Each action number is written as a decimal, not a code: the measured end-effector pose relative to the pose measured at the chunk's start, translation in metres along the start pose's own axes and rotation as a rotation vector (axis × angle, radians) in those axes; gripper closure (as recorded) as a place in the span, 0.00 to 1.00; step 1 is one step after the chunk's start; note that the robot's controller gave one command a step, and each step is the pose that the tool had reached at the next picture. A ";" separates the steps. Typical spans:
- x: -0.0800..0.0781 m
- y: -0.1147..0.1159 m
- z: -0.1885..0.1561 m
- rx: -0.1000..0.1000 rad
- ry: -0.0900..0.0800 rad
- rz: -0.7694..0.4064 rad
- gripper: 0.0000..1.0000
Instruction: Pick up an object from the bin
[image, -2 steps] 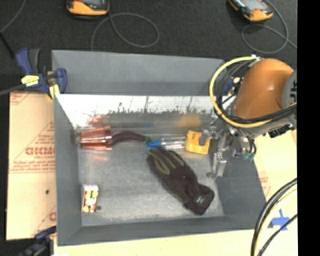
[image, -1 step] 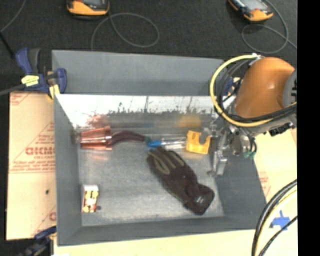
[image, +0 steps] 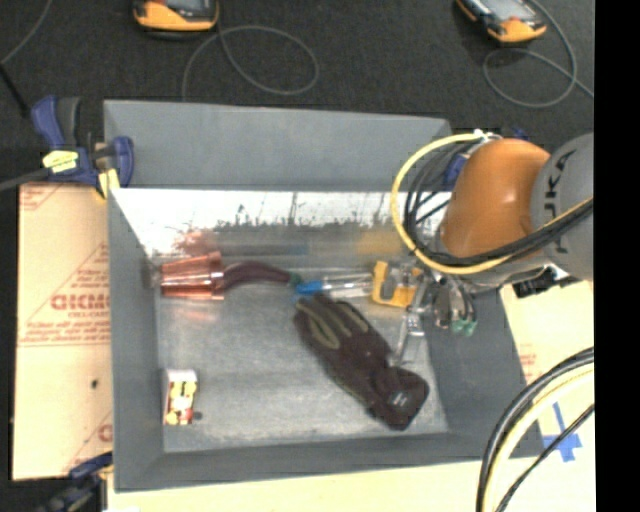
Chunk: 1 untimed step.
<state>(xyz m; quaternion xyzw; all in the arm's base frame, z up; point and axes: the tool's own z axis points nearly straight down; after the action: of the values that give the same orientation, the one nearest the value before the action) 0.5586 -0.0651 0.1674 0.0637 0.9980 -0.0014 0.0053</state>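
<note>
My gripper (image: 414, 335) hangs low at the right side of the bin, under the orange-covered wrist. It is right beside the right edge of a dark brown glove (image: 355, 355) that lies slantwise from the bin's middle toward the front right. Whether it touches the glove I cannot tell. Just behind the gripper lies a small yellow thing (image: 390, 285). A clear stick with a blue end (image: 335, 288) lies to the left of that.
A red-handled tool with a dark curved end (image: 200, 277) lies at the back left by the wall. A small yellow and white box (image: 180, 397) stands in the front left corner. The arm and its cables overhang the right wall.
</note>
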 end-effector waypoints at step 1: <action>0.010 0.030 0.026 -0.001 0.010 0.033 0.00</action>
<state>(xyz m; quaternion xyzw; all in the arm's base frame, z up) 0.5531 -0.0345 0.1415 0.0801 0.9968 -0.0006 0.0005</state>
